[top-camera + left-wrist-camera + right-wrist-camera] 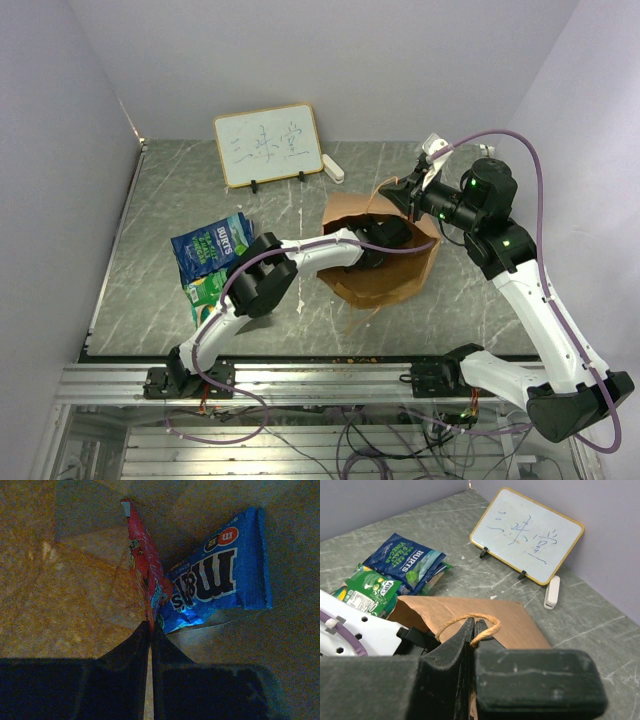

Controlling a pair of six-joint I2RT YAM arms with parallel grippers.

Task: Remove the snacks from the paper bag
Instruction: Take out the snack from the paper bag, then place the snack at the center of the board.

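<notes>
Left gripper: your left gripper (150,628) is working inside the paper bag (385,278), and its fingers are pressing together on the lower edge of the red packet (145,575)
Red packet: it is standing on edge and rising straight up from between the fingertips in the left wrist view
Blue candy packet: the blue candy packet (225,575) is lying flat on the bag's floor, just to the right of the red packet, with its near corner tucking in behind it
Right gripper: your right gripper (473,627) is pinching the handle (492,620) of the bag, with the jaws closing flat on the twisted loop at the bag's far right side
Paper bag: it is sitting near the middle of the table (160,200) with its mouth gaping, and your left arm (300,255) is running into it, so the top view is hiding that gripper
Snacks outside the bag: a dark blue packet (210,245) and a green packet (205,292) are lying together on the table, left of the bag and apart from it
Back of the table: a whiteboard (268,145) with writing is standing there, and a small white block (333,168) is lying at its right corner
</notes>
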